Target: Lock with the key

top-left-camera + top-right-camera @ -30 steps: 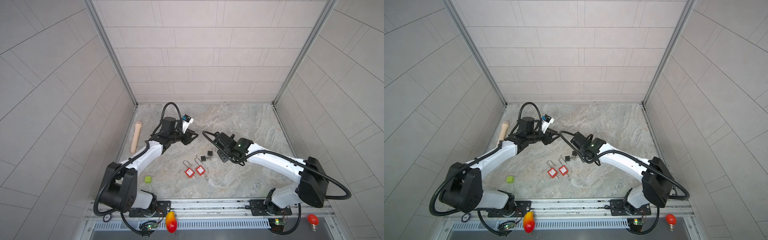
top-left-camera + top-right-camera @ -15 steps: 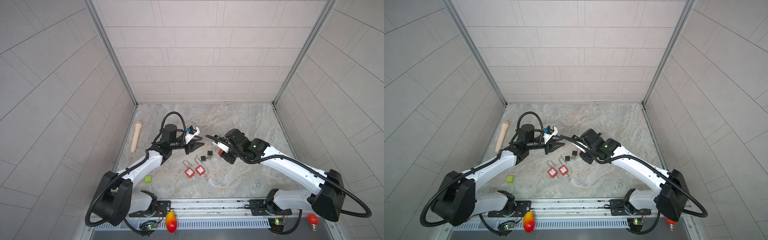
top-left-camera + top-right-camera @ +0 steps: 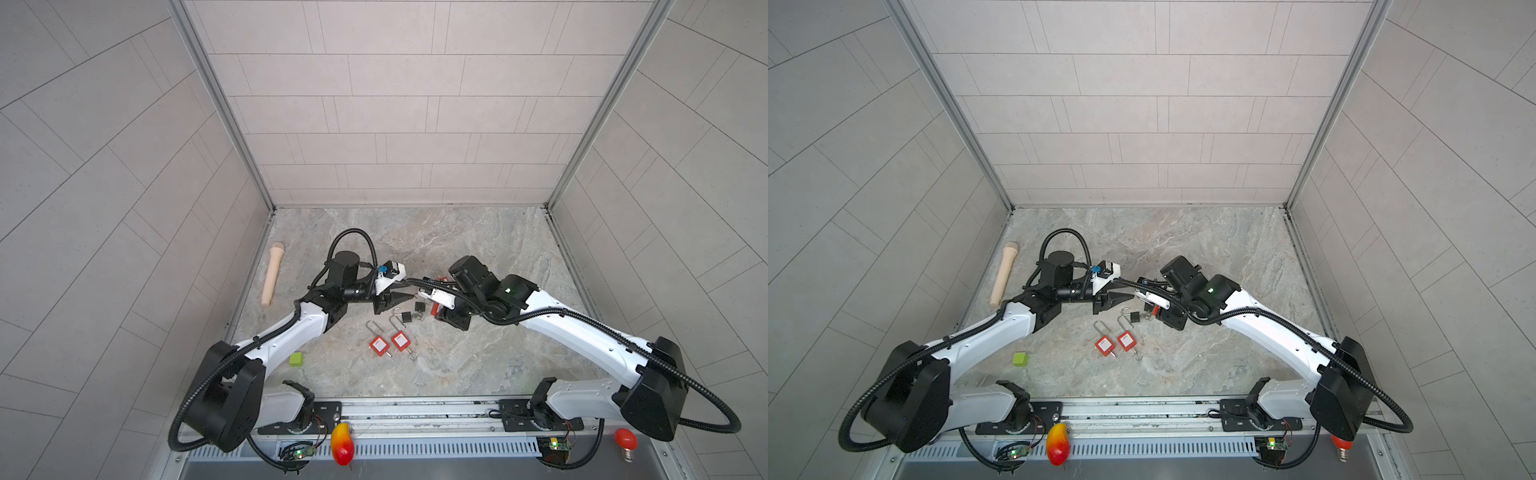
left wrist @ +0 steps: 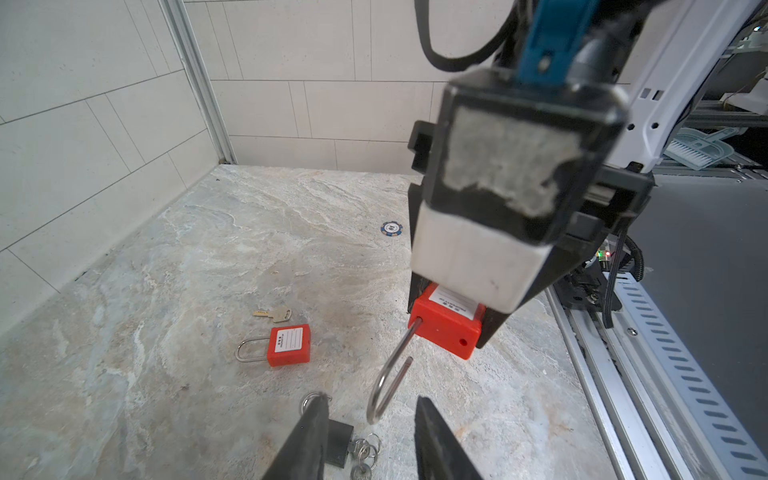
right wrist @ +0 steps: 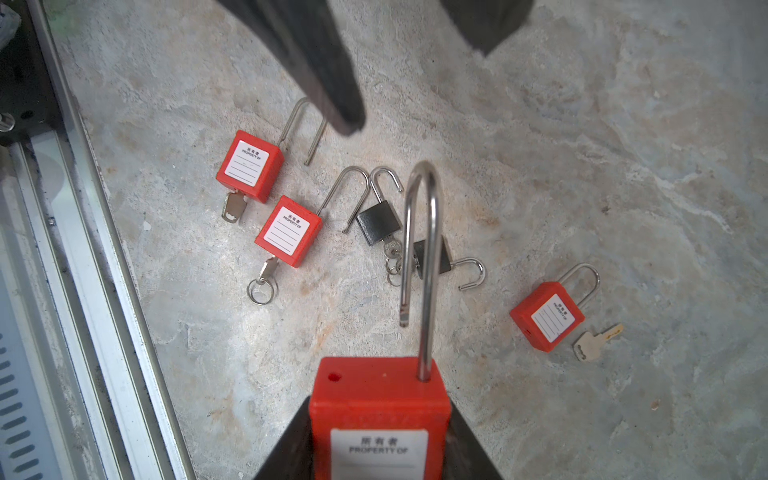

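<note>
mid-floor, over the marble slab (image 3: 457, 365): my right gripper (image 5: 380, 440) pinches the red padlock (image 5: 380, 395) by its body. its shackle (image 5: 424, 232) stands open and points to nine o'clock in a top view, offered to the other arm, i judge. my left gripper (image 4: 370, 405) waits there, fingers spread, empty, the shackle loop lined up between them; contact unclear. at eight o'clock lie two red padlocks (image 3: 377, 345) with keys (image 5: 235, 208) in, and two black ones (image 3: 407, 318) nearer. the held lock's key: not visible. no trays or boxes seen.
</note>
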Controlling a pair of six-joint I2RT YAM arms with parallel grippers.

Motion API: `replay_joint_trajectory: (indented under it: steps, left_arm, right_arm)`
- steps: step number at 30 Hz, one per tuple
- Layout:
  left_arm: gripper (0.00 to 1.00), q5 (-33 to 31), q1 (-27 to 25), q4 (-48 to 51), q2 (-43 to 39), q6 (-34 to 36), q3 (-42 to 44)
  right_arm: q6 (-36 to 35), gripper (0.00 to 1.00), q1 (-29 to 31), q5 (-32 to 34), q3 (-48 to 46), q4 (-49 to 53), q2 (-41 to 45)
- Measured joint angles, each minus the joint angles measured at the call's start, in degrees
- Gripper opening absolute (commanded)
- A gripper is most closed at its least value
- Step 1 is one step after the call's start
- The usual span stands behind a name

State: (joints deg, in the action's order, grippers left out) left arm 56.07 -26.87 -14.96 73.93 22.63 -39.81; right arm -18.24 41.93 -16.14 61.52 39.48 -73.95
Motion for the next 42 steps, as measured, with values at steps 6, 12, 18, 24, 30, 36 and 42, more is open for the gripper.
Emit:
replay_joint_trajectory:
  steps: [6,12,18,24,30,36,42]
  left_arm:
    - [0.38,-0.42,-0.63,2.47,0.57,1.25,-0.02]
    - [0.33,-0.39,-0.96,3.23,1.11,1.68,-0.04]
    - [0.23,0.09,-1.07,3.89,1.62,1.92,-0.15]
    - [0.21,1.31,-1.27,4.17,1.81,1.9,-0.46]
    - [0.06,1.81,-1.25,4.17,2.03,1.25,-0.57]
    - [0.0,3.56,-1.27,4.2,2.29,1.03,-1.05]
    - [0.0,4.33,-1.73,1.14,2.32,-1.66,-1.03]
  right_arm:
    - [-1.68,0.32,0.0,-1.62,0.09,-0.2,0.0]
    - [-3.04,0.31,0.0,-2.99,1.01,-0.31,-0.44]
    - [-4.42,0.31,0.0,-3.32,2.34,-0.31,-0.48]
    - [-5.38,0.31,0.0,-3.41,2.75,-0.17,-1.55]
    - [-6.47,0.32,0.13,-4.04,2.99,0.72,-2.21]
    - [-7.85,0.54,0.04,-4.02,3.52,1.88,-2.23]
    - [-7.96,0.72,-0.22,-4.31,6.58,2.1,-2.23]
